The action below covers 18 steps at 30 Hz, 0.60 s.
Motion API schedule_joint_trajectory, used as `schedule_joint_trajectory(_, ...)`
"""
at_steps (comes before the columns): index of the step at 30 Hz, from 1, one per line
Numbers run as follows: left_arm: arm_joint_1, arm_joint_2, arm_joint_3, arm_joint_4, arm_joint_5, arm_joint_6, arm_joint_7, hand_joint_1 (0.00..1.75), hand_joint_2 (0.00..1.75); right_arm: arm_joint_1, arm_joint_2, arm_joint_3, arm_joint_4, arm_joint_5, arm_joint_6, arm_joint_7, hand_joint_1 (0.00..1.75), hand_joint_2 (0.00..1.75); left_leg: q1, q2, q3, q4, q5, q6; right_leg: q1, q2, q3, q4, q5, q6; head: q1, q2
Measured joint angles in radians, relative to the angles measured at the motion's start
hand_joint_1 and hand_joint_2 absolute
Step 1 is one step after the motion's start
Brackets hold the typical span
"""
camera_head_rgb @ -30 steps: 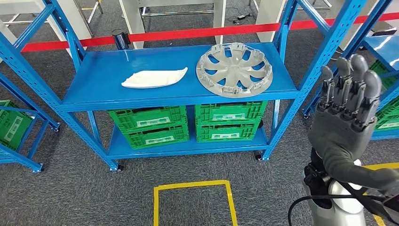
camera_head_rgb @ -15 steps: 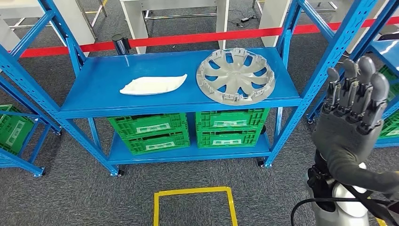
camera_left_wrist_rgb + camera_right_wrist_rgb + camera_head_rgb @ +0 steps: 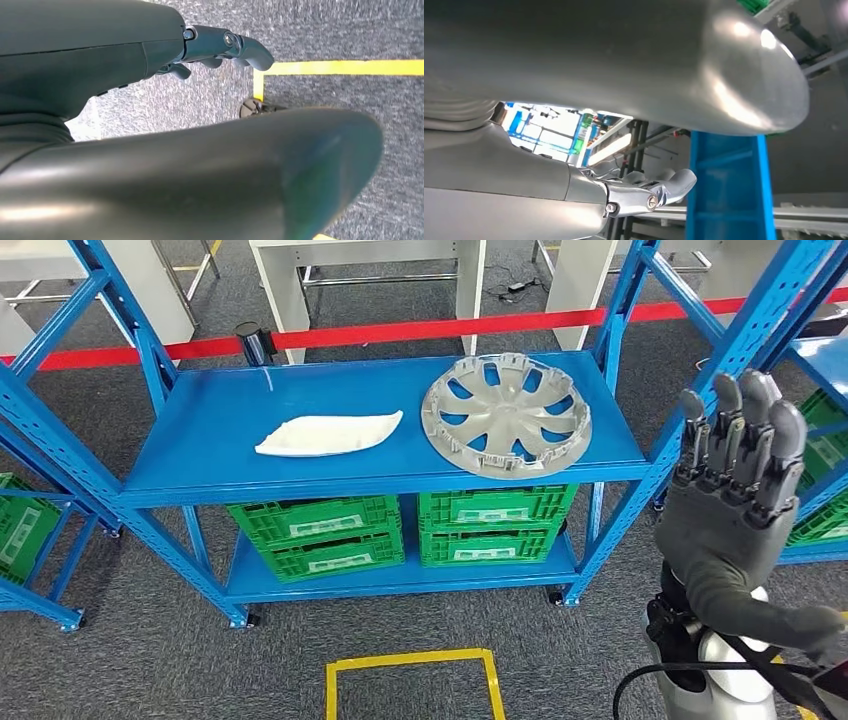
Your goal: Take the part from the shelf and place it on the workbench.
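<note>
Fingers [image 3: 745, 430] of the right hand [image 3: 735, 505] extend upward, apart and empty — raised beside the shelf [image 3: 210, 440], presumably preparing to reach the grey wheel cover [image 3: 506, 413].

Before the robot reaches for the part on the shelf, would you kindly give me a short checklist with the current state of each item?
1. Wheel cover lies flat on the top shelf: ok.
2. Nothing rests on the wheel cover; the white piece lies apart, beside it: ok.
3. Right hand holds nothing, fingers straight and apart: ok.
4. Right hand near the wheel cover: not ok, it is raised off to the side, past the shelf post.
5. Left hand free: ok; it hangs over the floor.
</note>
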Motion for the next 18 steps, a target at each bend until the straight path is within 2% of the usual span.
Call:
schedule_joint_trajectory(1, 0.0, 0.0, 0.0, 0.0, 0.0, 0.0, 0.0, 0.0, 0.0, 0.0, 0.0, 0.0, -0.001, 0.0, 0.0, 0.0, 0.0, 0.0, 0.002, 0.0, 0.005, -0.006, 0.0, 0.007, 0.0, -0.001, -0.009, 0.022, -0.011, 0.003, 0.001, 0.0)
schedule_joint_trajectory(2, 0.0, 0.001, 0.0, 0.0, 0.0, 0.0, -0.001, 0.0, 0.0, 0.0, 0.0, 0.0, -0.003, -0.001, 0.0, -0.001, 0.0, 0.0, 0.004, 0.0, 0.011, -0.01, 0.0, 0.014, 0.0, -0.001, -0.031, 0.066, -0.031, 0.005, 0.003, 0.0)
schedule_joint_trajectory(4, -0.001, 0.001, 0.0, 0.0, 0.0, 0.0, 0.0, 0.0, 0.0, 0.004, 0.0, 0.0, -0.004, -0.004, 0.001, 0.0, 0.0, 0.0, 0.002, 0.0, 0.019, -0.012, -0.008, 0.022, 0.002, -0.001, -0.112, 0.201, -0.082, 0.007, 0.006, 0.0)
schedule_joint_trajectory(5, -0.001, 0.001, 0.0, 0.0, 0.0, 0.0, 0.0, 0.0, 0.0, 0.006, 0.0, 0.0, -0.004, -0.005, 0.002, 0.0, 0.0, 0.0, 0.001, 0.0, 0.023, -0.011, -0.013, 0.024, 0.002, -0.001, -0.151, 0.257, -0.094, 0.008, 0.007, 0.0)
schedule_joint_trajectory(6, -0.001, 0.001, 0.0, 0.0, 0.0, 0.001, 0.001, 0.0, 0.0, 0.008, 0.0, 0.0, -0.003, -0.006, 0.004, 0.0, 0.0, 0.0, 0.0, 0.0, 0.029, -0.011, -0.018, 0.024, 0.002, -0.002, -0.176, 0.281, -0.084, 0.008, 0.007, 0.0)
schedule_joint_trajectory(7, 0.0, 0.001, 0.0, 0.0, 0.0, 0.001, 0.002, 0.0, 0.0, 0.009, 0.0, 0.0, -0.003, -0.006, 0.005, 0.0, 0.0, 0.0, 0.0, 0.0, 0.037, -0.01, -0.025, 0.023, 0.002, -0.002, -0.18, 0.265, -0.054, 0.007, 0.007, 0.0)
schedule_joint_trajectory(9, 0.0, 0.0, 0.001, 0.0, 0.001, 0.002, 0.002, 0.0, 0.0, 0.008, 0.0, 0.0, -0.003, -0.007, 0.006, 0.0, 0.0, 0.0, 0.0, -0.002, 0.052, -0.007, -0.04, 0.019, 0.002, -0.003, -0.142, 0.145, 0.035, 0.002, 0.009, 0.0)
schedule_joint_trajectory(10, 0.0, -0.001, 0.001, 0.0, 0.001, 0.002, 0.002, 0.0, 0.0, 0.007, 0.0, 0.0, -0.003, -0.007, 0.006, 0.0, 0.0, 0.0, -0.002, -0.003, 0.058, -0.004, -0.049, 0.014, 0.003, -0.004, -0.118, 0.083, 0.063, -0.002, 0.01, 0.0)
schedule_joint_trajectory(11, -0.001, -0.001, 0.002, 0.0, 0.001, 0.002, 0.002, 0.0, 0.0, 0.007, 0.0, 0.0, -0.003, -0.007, 0.007, 0.0, 0.0, 0.0, -0.004, -0.004, 0.061, -0.003, -0.056, 0.008, 0.005, -0.005, -0.1, 0.041, 0.077, -0.006, 0.011, 0.0)
schedule_joint_trajectory(12, -0.002, -0.001, 0.004, 0.0, 0.001, 0.002, 0.002, 0.0, 0.0, 0.006, 0.0, 0.0, -0.003, -0.007, 0.007, 0.0, 0.0, 0.0, -0.005, -0.004, 0.063, -0.003, -0.062, 0.002, 0.007, -0.005, -0.091, 0.02, 0.077, -0.011, 0.01, 0.0)
schedule_joint_trajectory(15, -0.003, 0.0, 0.01, -0.001, 0.001, 0.002, 0.001, 0.0, 0.0, 0.002, 0.0, 0.0, -0.003, -0.006, 0.007, 0.0, 0.0, 0.0, -0.004, -0.001, 0.072, -0.004, -0.073, -0.016, 0.008, -0.001, -0.085, 0.014, 0.068, -0.028, 0.008, 0.0)
schedule_joint_trajectory(17, -0.005, 0.001, 0.012, -0.001, 0.001, 0.002, 0.0, 0.0, 0.0, -0.003, 0.001, 0.0, -0.003, -0.006, 0.007, 0.0, 0.0, 0.0, -0.001, 0.0, 0.047, 0.053, -0.101, -0.029, 0.004, -0.002, -0.075, 0.009, 0.063, -0.04, 0.004, 0.0)
schedule_joint_trajectory(18, -0.004, 0.0, 0.013, -0.001, 0.001, 0.002, 0.0, 0.0, 0.0, -0.005, 0.001, 0.0, -0.003, -0.006, 0.007, 0.0, 0.0, 0.0, 0.001, 0.0, 0.015, 0.113, -0.125, -0.034, 0.003, -0.003, -0.069, 0.009, 0.058, -0.045, 0.002, 0.0)
